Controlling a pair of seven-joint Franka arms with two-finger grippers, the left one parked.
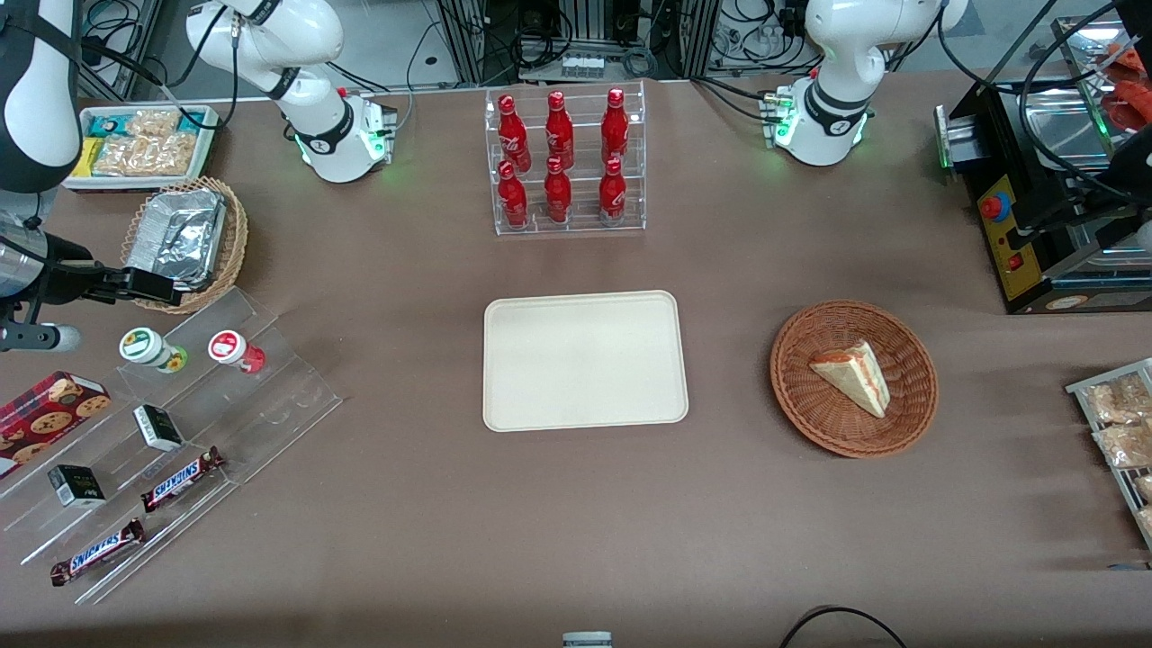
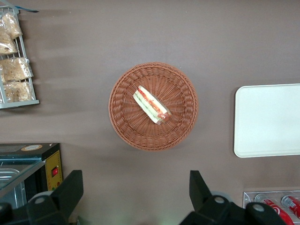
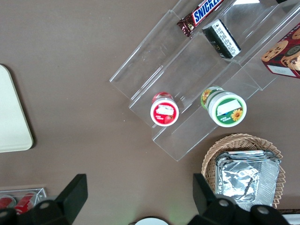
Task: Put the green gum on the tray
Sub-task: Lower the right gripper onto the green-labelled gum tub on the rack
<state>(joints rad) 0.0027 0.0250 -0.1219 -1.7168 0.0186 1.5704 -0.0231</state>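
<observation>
The green gum [image 1: 148,347] is a small canister with a white lid and a green-and-yellow label. It stands on the top step of a clear acrylic stand [image 1: 270,396], beside the red gum [image 1: 234,349]. Both show in the right wrist view, the green gum [image 3: 226,108] and the red gum [image 3: 164,111]. The cream tray [image 1: 585,360] lies flat at the table's middle, with its edge in the right wrist view [image 3: 11,117]. My gripper [image 1: 166,286] hangs open and empty above the table, a little farther from the front camera than the green gum; in the right wrist view the gripper [image 3: 138,187] holds nothing.
The stand also holds Snickers bars [image 1: 183,478] and small black boxes [image 1: 157,427]. A cookie box [image 1: 49,409] lies beside it. A wicker basket of foil trays [image 1: 180,238] sits just under the gripper. A rack of red bottles [image 1: 562,162] and a sandwich basket [image 1: 853,378] stand elsewhere.
</observation>
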